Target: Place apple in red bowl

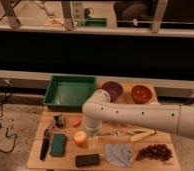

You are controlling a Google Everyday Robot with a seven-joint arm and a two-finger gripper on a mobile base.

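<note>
Front: apple [80, 138], resting free on the wooden board [37, 160], just beside the gripper [91, 135] on the side away from the bowls. Gripper: pointing down over the board, jaws spread, holding nothing. Far edge: red bowl [141, 93], beside the purple bowl [112, 90], well behind the apple and across the arm from it.

My gripper [92, 133] sits just right of the apple [80, 138], with the carrot piece [77, 122] behind it, the green sponge [58, 144] on its left, and my arm [140, 117] lying across the board [37, 159] in front of the purple bowl [112, 90] and red bowl [141, 93].
</note>
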